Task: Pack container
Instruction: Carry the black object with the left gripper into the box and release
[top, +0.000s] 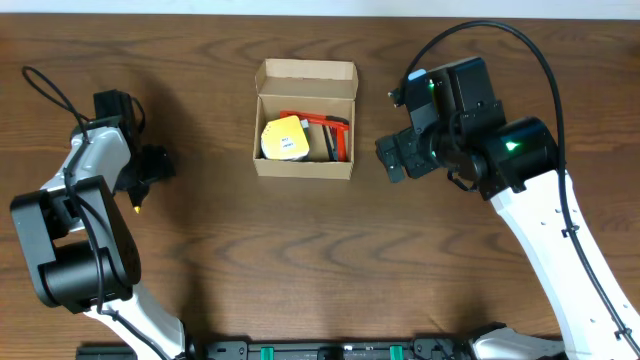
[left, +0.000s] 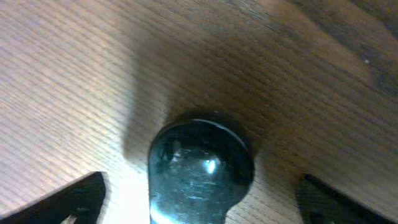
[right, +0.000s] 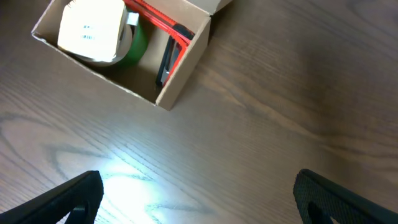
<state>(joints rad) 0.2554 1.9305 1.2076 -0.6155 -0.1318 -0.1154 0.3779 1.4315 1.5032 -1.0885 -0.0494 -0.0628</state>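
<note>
The container (top: 305, 165) is a tan cardboard box at table centre, its flap lid open toward the back. Inside lie a yellow-and-white tape roll (top: 283, 138) and a red-handled tool (top: 320, 122) with dark parts. The right wrist view shows the box (right: 183, 65) at upper left, with the roll (right: 93, 31) inside. My right gripper (top: 395, 157) is open and empty just right of the box; its jaws (right: 198, 186) are over bare wood. My left gripper (top: 152, 165) is open at the far left. A dark glossy rounded object (left: 200, 165) lies between its jaws (left: 199, 190), not touching either finger.
A small yellow tip (top: 135, 208) pokes out beside the left arm. The brown wooden table (top: 330, 250) stretches around the box. The arm bases stand along the front edge.
</note>
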